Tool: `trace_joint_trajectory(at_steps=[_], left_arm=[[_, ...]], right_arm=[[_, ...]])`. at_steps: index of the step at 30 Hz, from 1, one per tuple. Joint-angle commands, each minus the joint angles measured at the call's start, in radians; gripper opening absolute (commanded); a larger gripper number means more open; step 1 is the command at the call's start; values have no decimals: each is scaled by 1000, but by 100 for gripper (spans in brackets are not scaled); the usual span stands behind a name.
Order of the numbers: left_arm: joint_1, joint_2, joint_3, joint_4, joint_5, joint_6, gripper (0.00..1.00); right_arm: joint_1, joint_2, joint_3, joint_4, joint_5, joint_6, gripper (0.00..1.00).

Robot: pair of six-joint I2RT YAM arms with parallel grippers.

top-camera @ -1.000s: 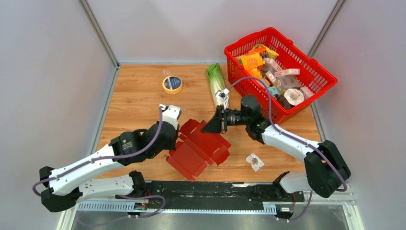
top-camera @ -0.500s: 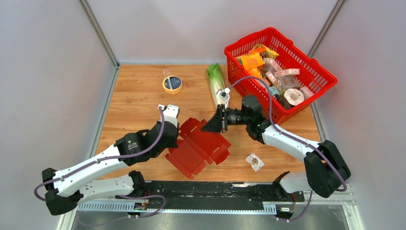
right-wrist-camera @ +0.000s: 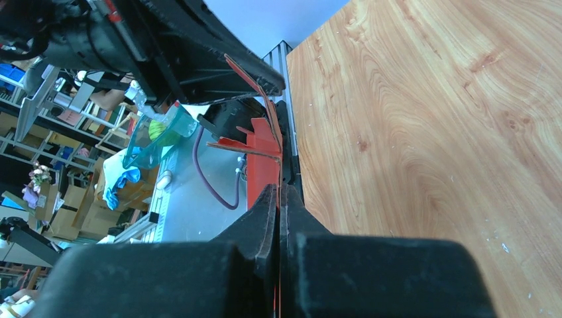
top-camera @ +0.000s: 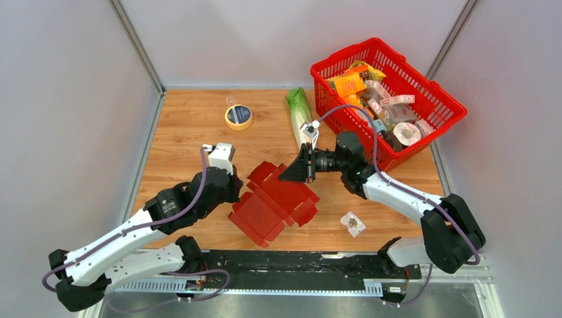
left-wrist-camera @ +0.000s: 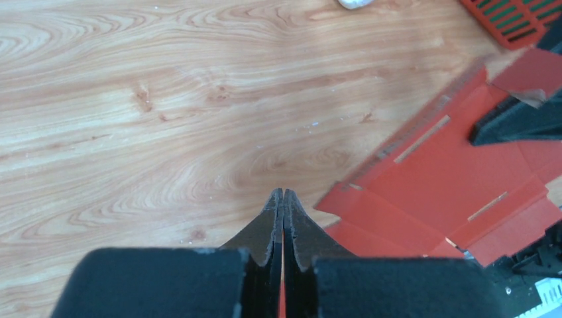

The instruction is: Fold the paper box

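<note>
The paper box (top-camera: 275,202) is a dark-red cardboard sheet with flaps, held up above the middle of the table. My right gripper (top-camera: 286,176) is shut on its far flap. In the right wrist view the red sheet (right-wrist-camera: 265,152) runs edge-on out of the shut tips (right-wrist-camera: 278,192). My left gripper (top-camera: 233,191) is shut at the box's left edge. Its tips (left-wrist-camera: 283,193) hang over bare wood, with the box (left-wrist-camera: 450,172) to their right. A thin red line shows low in the gap between the left fingers; I cannot tell whether paper is pinched there.
A red mesh basket (top-camera: 421,74) full of packets stands at the back right. A green leafy pack (top-camera: 299,112) lies beside it and a tape roll (top-camera: 238,116) at the back left. A small wrapped packet (top-camera: 352,223) lies near the front. Grey walls close both sides.
My left wrist has turned a little, its fingers staying at the box's left edge. The box's left side shifted slightly. The right arm has stayed put.
</note>
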Motion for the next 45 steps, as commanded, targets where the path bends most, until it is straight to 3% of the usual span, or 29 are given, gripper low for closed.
trace_joint_trajectory(at_steps=[1, 17, 23, 27, 29, 31, 32, 35, 45], left_arm=[[108, -38, -55, 108, 185, -12, 0], [139, -49, -137, 320, 452, -51, 0], [112, 0, -173, 384, 471, -89, 0], [101, 2, -134, 300, 408, -45, 0], [101, -32, -99, 234, 359, 6, 4], [101, -61, -74, 204, 342, 46, 21], [101, -64, -42, 182, 345, 92, 34], [101, -38, 35, 164, 389, 168, 48], [101, 241, 245, 141, 371, 271, 46]], right_arm=[[-2, -22, -6, 63, -20, 11, 0], [-3, -11, -8, 64, 0, 14, 0], [-3, -2, -10, 95, -6, 39, 0], [-2, 9, 3, 31, 20, -12, 0], [4, 7, 20, -44, 53, -67, 0], [21, 9, 44, -131, 98, -110, 0], [29, 6, 55, -164, 112, -160, 0], [58, -5, 78, -264, 173, -229, 0], [92, 17, 99, -296, 172, -260, 0]])
